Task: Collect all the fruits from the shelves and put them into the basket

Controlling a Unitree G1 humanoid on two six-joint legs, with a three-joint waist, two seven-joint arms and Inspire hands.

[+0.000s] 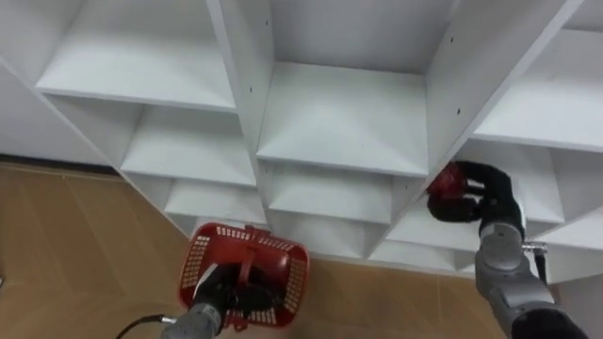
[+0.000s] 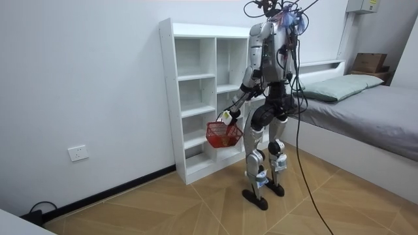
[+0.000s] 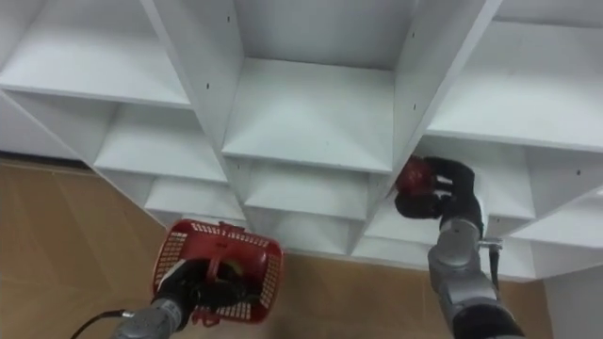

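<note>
Your left robot hand [image 1: 219, 287] curls round the handle of the red plastic mesh basket [image 1: 201, 252], hiding part of its inside. Beyond, your right robot hand [image 1: 488, 195] grips a round red fruit [image 1: 443, 183], half covered, at the white closet's [image 1: 344, 118] right shelf.

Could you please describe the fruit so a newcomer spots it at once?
Look at the white open-shelved closet, the column on the robot's right. There its right hand clasps a solid round red fruit, unlike the red mesh basket held in its left hand.
</note>
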